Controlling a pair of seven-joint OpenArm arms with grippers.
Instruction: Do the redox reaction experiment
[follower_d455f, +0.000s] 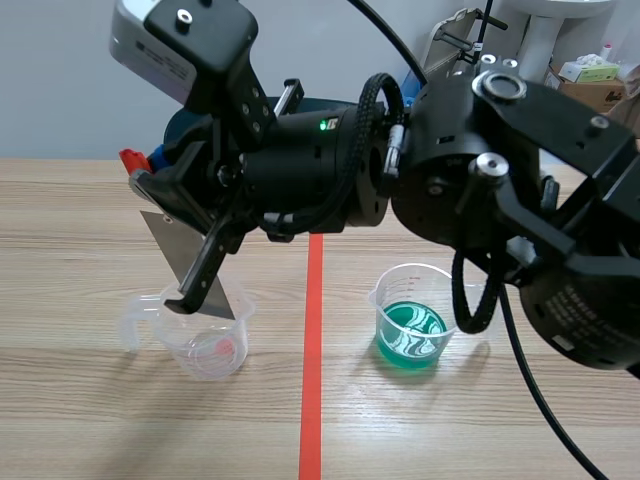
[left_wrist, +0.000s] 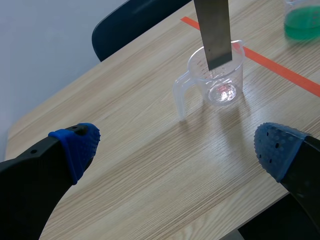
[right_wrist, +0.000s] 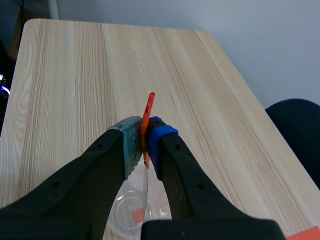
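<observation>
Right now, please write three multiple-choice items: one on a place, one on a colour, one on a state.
1. Where is the metal sheet's lower end? A. at the handled clear cup's mouth B. in a drawer C. on a plate
2. What colour is the liquid in the second cup? A. red B. green C. blue
3. How does the left gripper stand? A. open B. shut on a cup C. shut on nothing
Answers: 1 A, it hangs at that cup's rim; 2 B, it shows green; 3 A, its fingers stand apart, empty.
</observation>
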